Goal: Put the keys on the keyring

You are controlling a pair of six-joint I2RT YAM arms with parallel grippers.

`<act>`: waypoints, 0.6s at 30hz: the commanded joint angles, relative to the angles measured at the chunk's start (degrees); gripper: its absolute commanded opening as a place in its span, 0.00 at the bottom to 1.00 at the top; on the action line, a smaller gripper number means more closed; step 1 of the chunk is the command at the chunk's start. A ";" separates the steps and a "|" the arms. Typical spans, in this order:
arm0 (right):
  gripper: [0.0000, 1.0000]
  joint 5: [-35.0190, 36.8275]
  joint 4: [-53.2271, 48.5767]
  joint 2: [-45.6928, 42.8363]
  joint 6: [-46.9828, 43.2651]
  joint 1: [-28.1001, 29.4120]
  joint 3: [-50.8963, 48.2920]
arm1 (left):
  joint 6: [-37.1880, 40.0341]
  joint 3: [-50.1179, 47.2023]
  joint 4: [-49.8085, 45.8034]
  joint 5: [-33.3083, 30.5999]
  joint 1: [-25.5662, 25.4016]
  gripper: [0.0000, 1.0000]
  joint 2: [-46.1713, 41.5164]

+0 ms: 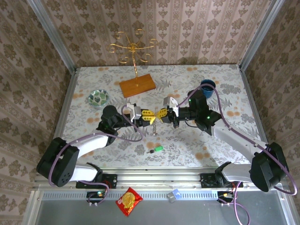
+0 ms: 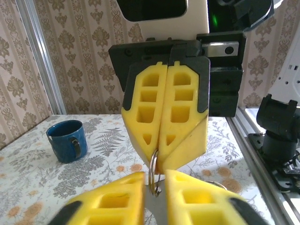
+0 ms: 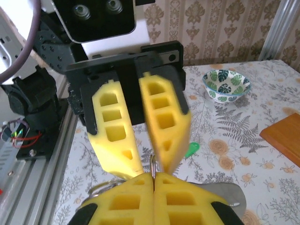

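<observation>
Both grippers meet tip to tip over the middle of the table. The keyring (image 2: pixel 152 168) is a thin metal split ring, seen edge-on (image 3: pixel 153 164). My right gripper (image 3: pixel 153 177) is shut on its near edge, fingertips pressed together (image 2: pixel 160 164). My left gripper (image 2: pixel 155 180) is open, its yellow fingers a small way apart on either side of the ring without pinching it (image 3: pixel 149 166). From above, the left gripper (image 1: pixel 151 117) faces the right gripper (image 1: pixel 161 115). One green-headed key with a dark end (image 1: pixel 157 149) lies on the table nearer the arm bases (image 3: pixel 192 150).
A blue cup (image 1: pixel 206 88) stands at the back right beside my right arm. A patterned bowl (image 1: pixel 98 97) sits at the back left. A gold wire stand (image 1: pixel 133 49) on a wooden base (image 1: pixel 137 85) is at the back middle. A snack packet (image 1: pixel 129 200) lies beyond the front rail.
</observation>
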 commanded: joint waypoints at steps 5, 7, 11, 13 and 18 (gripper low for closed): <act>0.00 8.62 -26.40 1.55 -17.00 2.23 12.26 | 14.66 4.80 -26.71 -2.49 -0.01 0.25 -5.78; 0.00 11.68 -32.66 2.98 -20.60 3.29 15.27 | 19.18 6.75 -34.67 -3.44 -0.84 0.24 -6.63; 0.00 16.00 -39.76 5.59 -23.74 5.23 20.26 | 20.62 7.80 -36.41 -3.15 -1.31 0.24 -7.19; 0.00 17.93 -40.97 6.42 -24.38 6.04 21.86 | 20.53 8.09 -36.23 -2.48 -1.39 0.24 -7.19; 0.00 18.51 -42.40 7.25 -25.27 7.36 24.95 | 20.18 8.45 -36.10 -1.48 -1.48 0.24 -6.69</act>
